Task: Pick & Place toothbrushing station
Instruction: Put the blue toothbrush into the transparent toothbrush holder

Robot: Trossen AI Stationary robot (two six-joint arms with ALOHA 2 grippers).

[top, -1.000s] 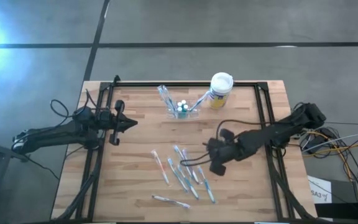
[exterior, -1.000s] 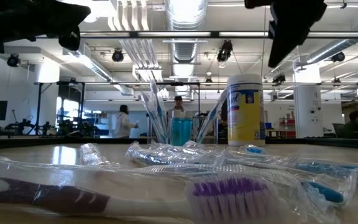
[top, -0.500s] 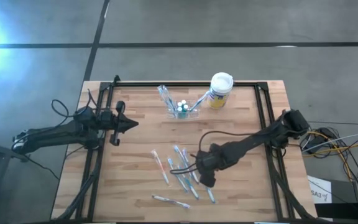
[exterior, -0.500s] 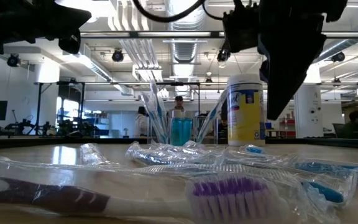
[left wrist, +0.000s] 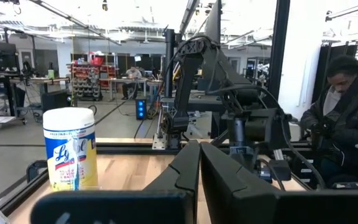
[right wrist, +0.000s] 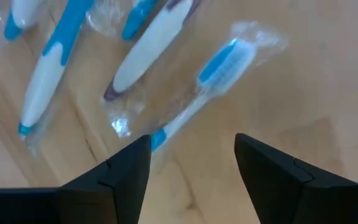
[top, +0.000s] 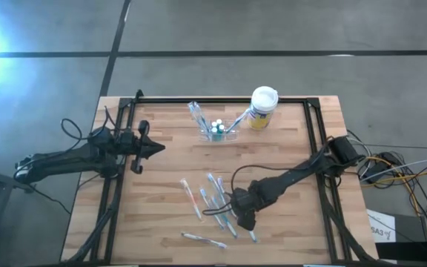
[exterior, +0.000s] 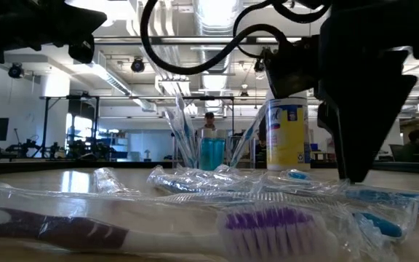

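From above, my right claw (top: 245,216) hangs low over the loose wrapped toothbrushes (top: 217,208) scattered on the near half of the wooden tabletop (top: 161,185). The toothbrushing station (top: 219,130), a clear little holder with brushes leaning out of it, stands near the far edge, just beside the white-lidded canister (top: 262,108) with its yellow label. My left claw (top: 154,147) waits over the left side of the tabletop, well apart from the station and the brushes.

At tabletop level, my right claw (exterior: 355,156) comes down as a dark block in front of the canister (exterior: 287,137), close above the wrapped toothbrushes (exterior: 268,191). A purple-bristled brush (exterior: 268,222) in plastic lies nearest the lens. The station (exterior: 211,151) shows farther back, holding blue and clear items upright or leaning, left of the canister.

Through my left wrist, my left claw (left wrist: 199,163) has its two dark fingers pressed together, pinching nothing. Past them I see the canister (left wrist: 71,148), my right arm's base (left wrist: 171,135), and a person (left wrist: 344,121) in a dark jacket at the room's edge.

Through my right wrist, my right claw (right wrist: 192,160) is spread wide, its fingers (right wrist: 117,174) on either side of a blue-and-white toothbrush (right wrist: 197,96) in clear wrap, not gripping it. More wrapped brushes (right wrist: 55,68) lie beside it on the wood.
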